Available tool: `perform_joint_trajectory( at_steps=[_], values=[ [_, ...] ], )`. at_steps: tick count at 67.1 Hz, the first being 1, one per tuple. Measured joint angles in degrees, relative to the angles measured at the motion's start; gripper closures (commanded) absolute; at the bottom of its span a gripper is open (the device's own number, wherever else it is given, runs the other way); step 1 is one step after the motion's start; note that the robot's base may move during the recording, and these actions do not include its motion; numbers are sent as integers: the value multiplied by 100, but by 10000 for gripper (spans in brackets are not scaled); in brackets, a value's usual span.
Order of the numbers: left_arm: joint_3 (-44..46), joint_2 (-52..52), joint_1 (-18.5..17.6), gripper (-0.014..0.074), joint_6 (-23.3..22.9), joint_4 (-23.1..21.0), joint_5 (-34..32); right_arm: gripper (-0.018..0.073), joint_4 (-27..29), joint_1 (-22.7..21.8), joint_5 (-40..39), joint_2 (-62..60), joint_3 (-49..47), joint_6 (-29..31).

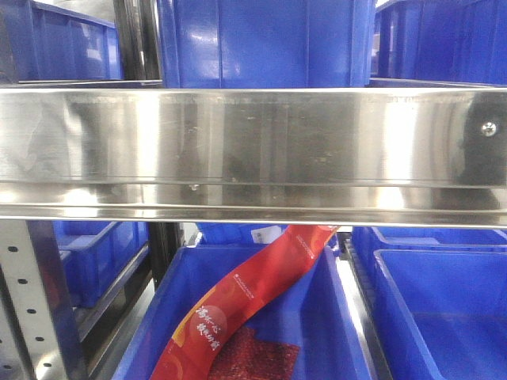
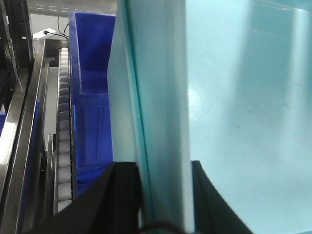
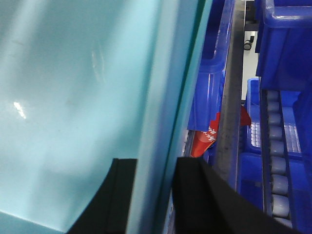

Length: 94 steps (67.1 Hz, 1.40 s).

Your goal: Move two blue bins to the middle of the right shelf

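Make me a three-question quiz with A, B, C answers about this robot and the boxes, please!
1. Where does the red packet lie?
A. in a dark blue bin under the steel rail
B. on top of the rail
C. on the floor

2. What colour is the bin wall the left gripper grips?
A. red
B. pale cyan-blue
C. yellow

3. How are the right gripper fingers?
A. wide open, apart from anything
B. shut on a light bin wall
C. holding the packet

Answers: 1 A, it trails into the dark blue bin below the steel rail. 2 B, the wall is pale. 3 B, black fingers flank the rim.
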<state>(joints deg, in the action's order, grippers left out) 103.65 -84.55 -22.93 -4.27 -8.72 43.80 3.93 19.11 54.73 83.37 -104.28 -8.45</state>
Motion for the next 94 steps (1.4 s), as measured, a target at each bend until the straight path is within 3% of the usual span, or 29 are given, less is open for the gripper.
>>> perform_joint_trajectory(
  at_steps=[7,27,47,58,67,77,85,94],
  values=[
    [0,0,0,707,0,0,40,713,33,0,71,0,0,0],
    [-401,0,0,707,-49,136,1034,713,187,0,990,155,143,-11],
    [-1744,0,0,707,-80,234,460,713,254,10,751,490,900,0],
    [-2007,-129,0,707,-80,316,296,707,303,10,627,738,1096,48],
    [-2021,-356,0,676,-67,364,216,592,303,10,517,884,1114,48],
    [-2021,-542,0,497,8,363,86,330,249,10,407,961,1114,33],
    [-1993,-555,0,242,56,336,-4,110,207,10,290,961,1114,33],
    [-1987,-555,0,10,66,325,-33,31,160,10,282,961,1114,33]
  ],
)
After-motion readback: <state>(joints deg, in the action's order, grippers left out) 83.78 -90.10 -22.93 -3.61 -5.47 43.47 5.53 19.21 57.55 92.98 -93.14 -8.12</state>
